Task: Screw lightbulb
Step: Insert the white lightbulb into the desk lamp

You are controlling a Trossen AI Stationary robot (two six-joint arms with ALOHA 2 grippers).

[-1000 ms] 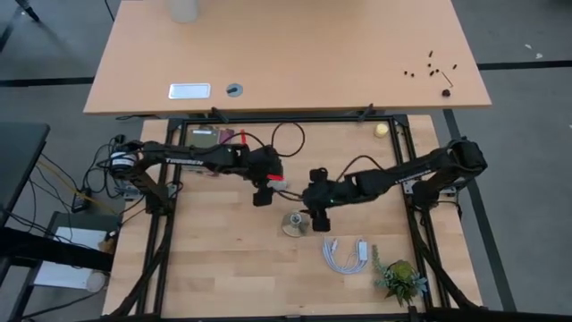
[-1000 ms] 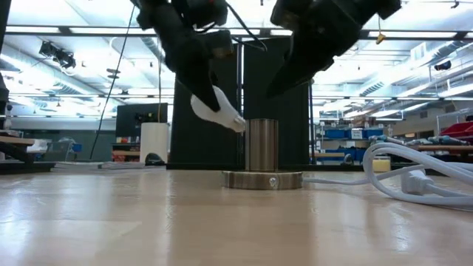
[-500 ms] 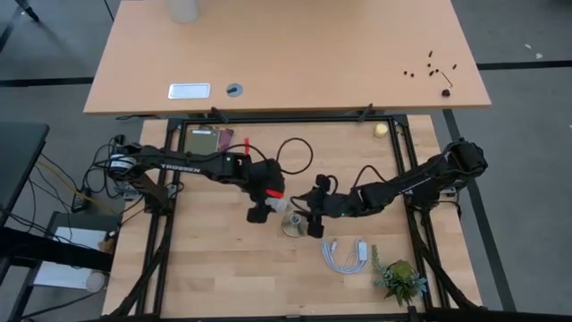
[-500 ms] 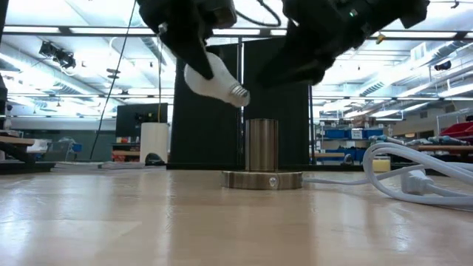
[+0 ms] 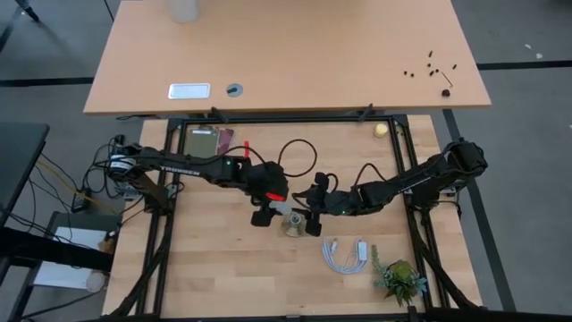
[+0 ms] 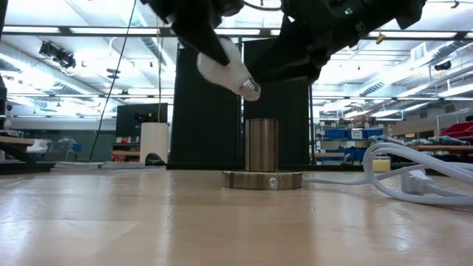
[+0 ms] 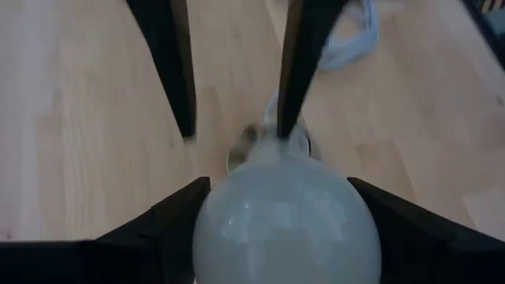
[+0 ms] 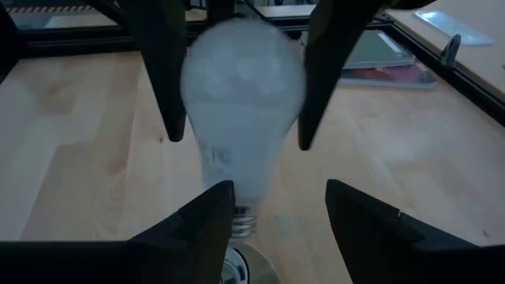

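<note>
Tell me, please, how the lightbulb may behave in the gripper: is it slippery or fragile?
The lightbulb, shut in the left gripper, looks smooth and rounded, so it may slip or pivot. Its frosted shell seems thin, probably fragile under hard squeezing. It hangs tilted above the socket, so it would likely roll if dropped.

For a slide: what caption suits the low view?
Left pincer holds the lightbulb tilted, base down, just above the socket.

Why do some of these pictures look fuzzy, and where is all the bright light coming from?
Left wrist view: the lightbulb fills the foreground, soft and out of focus. Right wrist view: it looks smeared. Low view: ceiling strip lights glare behind, leaving the arms as dark silhouettes; the socket stays sharp.
</note>
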